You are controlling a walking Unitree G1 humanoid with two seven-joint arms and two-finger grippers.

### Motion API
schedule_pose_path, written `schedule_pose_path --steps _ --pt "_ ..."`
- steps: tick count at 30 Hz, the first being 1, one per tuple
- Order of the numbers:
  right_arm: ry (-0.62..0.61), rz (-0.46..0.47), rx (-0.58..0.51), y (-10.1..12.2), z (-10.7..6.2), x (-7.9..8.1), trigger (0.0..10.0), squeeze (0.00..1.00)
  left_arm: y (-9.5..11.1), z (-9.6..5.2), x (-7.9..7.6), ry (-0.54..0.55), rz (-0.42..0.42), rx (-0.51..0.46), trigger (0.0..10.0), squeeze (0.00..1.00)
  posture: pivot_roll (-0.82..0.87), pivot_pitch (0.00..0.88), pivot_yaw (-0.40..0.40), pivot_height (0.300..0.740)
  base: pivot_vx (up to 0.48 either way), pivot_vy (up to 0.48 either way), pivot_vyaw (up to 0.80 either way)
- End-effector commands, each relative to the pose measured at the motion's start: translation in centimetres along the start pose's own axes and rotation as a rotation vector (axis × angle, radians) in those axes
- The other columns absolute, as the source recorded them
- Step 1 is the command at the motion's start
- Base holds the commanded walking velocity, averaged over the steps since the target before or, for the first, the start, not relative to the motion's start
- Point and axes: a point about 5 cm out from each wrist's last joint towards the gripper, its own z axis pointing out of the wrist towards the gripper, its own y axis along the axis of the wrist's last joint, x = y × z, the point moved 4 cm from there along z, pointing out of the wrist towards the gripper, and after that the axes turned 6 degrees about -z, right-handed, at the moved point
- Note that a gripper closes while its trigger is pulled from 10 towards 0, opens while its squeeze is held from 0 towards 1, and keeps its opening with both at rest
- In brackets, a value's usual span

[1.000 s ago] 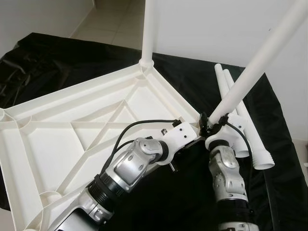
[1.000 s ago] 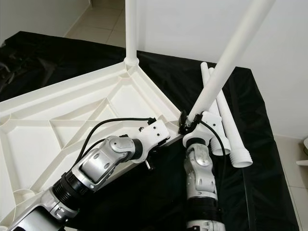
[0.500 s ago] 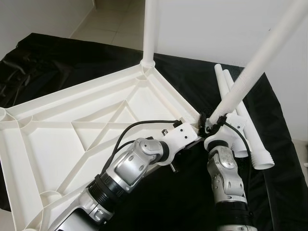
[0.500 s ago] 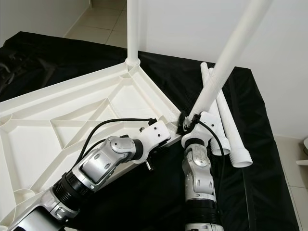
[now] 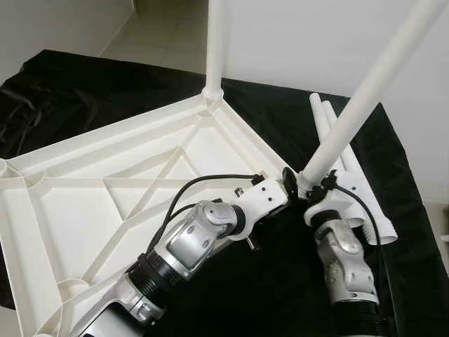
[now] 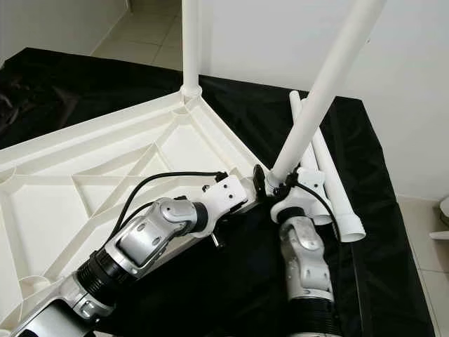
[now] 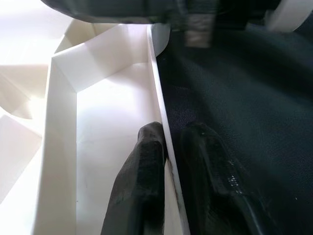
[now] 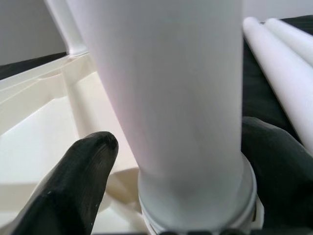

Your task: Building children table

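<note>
A white plastic tabletop (image 5: 84,210) lies upside down on a black cloth. One white leg (image 5: 215,42) stands upright in its far corner socket. My right gripper (image 5: 307,181) is open around the lower end of a second leg (image 5: 365,91), which leans up to the right, its foot at the tabletop's near-right corner. In the right wrist view the black fingers (image 8: 83,166) flank that leg (image 8: 171,88) just above its collar. My left gripper (image 7: 168,132) is shut on the tabletop's rim (image 7: 156,73) close to the same corner, one finger inside and one outside.
Two spare legs (image 5: 323,116) lie side by side on the black cloth (image 5: 84,91) to the right of the tabletop. A white wall (image 5: 302,42) rises behind, with tiled floor (image 5: 161,35) at the far left. The cloth's right edge (image 5: 421,210) runs close by.
My right gripper has tipped the second leg steeper and brought its foot closer to the tabletop corner. The right forearm has swung to the right. The left gripper keeps its hold on the rim.
</note>
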Motion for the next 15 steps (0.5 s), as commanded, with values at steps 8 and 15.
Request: schedule_pose_path --steps 8,15 --pt "0.24 -0.106 0.004 0.0 -0.2 -2.7 10.0 0.0 -3.3 1.2 -2.2 -0.123 -0.054 0.123 10.0 0.0 -0.01 0.094 -0.051 0.74 0.0 0.0 0.0" --pt "0.279 -0.139 0.043 -0.7 0.2 -3.8 10.0 0.0 -3.3 1.2 -2.2 -0.122 -0.056 0.124 10.0 0.0 0.0 0.095 -0.048 0.74 0.0 0.0 0.0"
